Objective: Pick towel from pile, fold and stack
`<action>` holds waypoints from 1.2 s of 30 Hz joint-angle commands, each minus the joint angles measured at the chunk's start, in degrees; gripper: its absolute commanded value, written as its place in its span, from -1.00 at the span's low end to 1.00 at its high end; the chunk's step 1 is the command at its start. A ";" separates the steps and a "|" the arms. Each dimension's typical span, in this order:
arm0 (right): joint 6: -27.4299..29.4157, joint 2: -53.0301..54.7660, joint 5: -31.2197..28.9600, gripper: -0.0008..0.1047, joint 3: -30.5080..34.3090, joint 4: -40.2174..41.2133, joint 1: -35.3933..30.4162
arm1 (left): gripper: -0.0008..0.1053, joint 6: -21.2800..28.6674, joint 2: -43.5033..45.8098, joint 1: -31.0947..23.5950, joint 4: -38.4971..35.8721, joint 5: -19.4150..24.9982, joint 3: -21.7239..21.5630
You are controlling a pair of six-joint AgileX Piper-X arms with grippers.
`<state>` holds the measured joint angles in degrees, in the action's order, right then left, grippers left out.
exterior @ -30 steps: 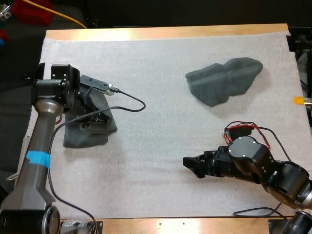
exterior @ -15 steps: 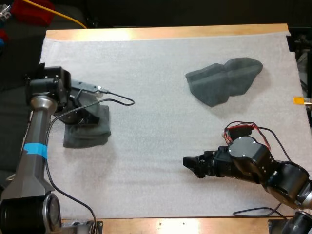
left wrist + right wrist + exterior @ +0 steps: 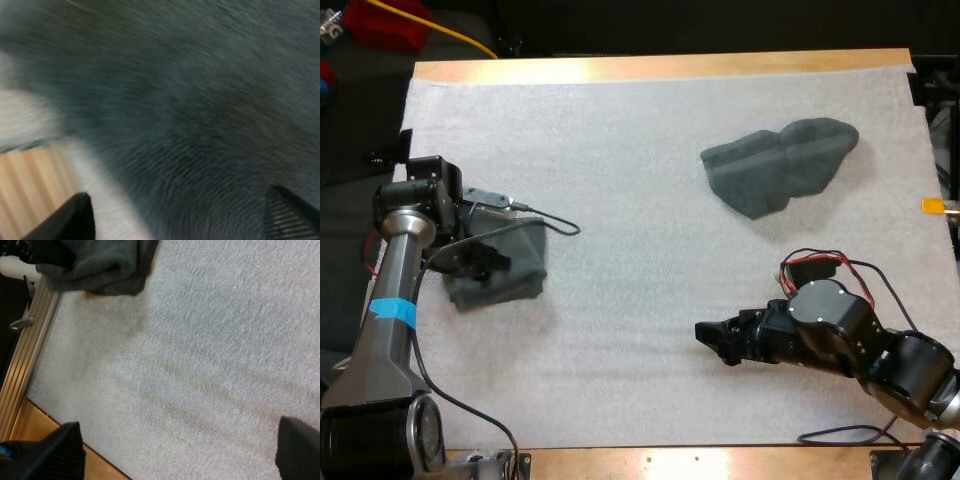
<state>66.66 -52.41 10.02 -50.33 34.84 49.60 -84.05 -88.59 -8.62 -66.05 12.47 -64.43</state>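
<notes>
The left gripper (image 3: 478,260), its black fingers (image 3: 70,222) spread wide and gripping nothing, hangs low over a folded towel (image 3: 515,268) at the left edge of the white mat (image 3: 640,260). Seen from the left wrist, the dark grey-green cloth spreads across the gap between the two fingers. One finger sits over the mat's rim, with the wooden table (image 3: 25,190) just beyond it. The left arm runs back from the gripper along the mat's left edge.

The right gripper (image 3: 708,340), jaws likewise wide apart and empty, is held well up over bare mat close to the mat's near edge, right of its middle, and points toward the mat's left side. From the right wrist, its fingers (image 3: 52,455) frame bare mat, with the folded towel farther off by the mat's left edge. The right arm bends back toward the mat's near right corner.

A crumpled towel (image 3: 775,170) sits in the mat's far right quarter, well apart from both grippers.
</notes>
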 commanded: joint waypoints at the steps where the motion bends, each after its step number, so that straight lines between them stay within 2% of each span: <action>1: 0.37 0.32 0.57 0.45 -0.27 0.07 0.03 | 0.32 -1.62 0.30 0.06 0.19 3.84 -0.74; 5: 0.37 0.32 0.57 0.45 -0.27 0.07 0.03 | 0.32 -3.41 1.46 0.06 0.19 7.16 -2.73; 9: 0.37 0.32 0.57 0.45 -0.27 0.07 0.03 | 0.32 -4.01 3.18 0.27 0.19 4.95 -5.15; 11: 0.37 0.32 0.57 0.45 -0.27 0.07 0.03 | 0.32 -4.00 4.31 0.25 0.19 -0.10 -6.38; 15: 0.37 0.32 0.57 0.45 -0.27 -0.32 0.03 | 0.32 -4.00 5.46 0.25 0.72 -6.31 -6.57; 17: 0.37 0.32 0.57 0.45 -0.27 -0.77 0.03 | 0.32 -4.21 5.46 0.25 1.26 -11.36 -6.57; 21: 0.37 0.32 0.57 0.45 -0.27 -1.74 0.03 | 0.32 -4.61 5.46 0.25 3.33 -17.02 -6.57; 27: 0.37 0.32 0.57 0.45 -0.27 -2.07 0.03 | 0.32 -5.98 3.80 0.25 6.69 -17.34 -6.57; 36: 0.37 0.32 0.57 0.45 -0.27 -2.07 0.03 | 0.32 -6.05 -4.38 0.25 9.41 -17.24 -6.57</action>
<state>66.66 -52.41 10.02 -50.33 33.17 49.60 -89.55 -93.28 -8.62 -56.97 -4.52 -70.67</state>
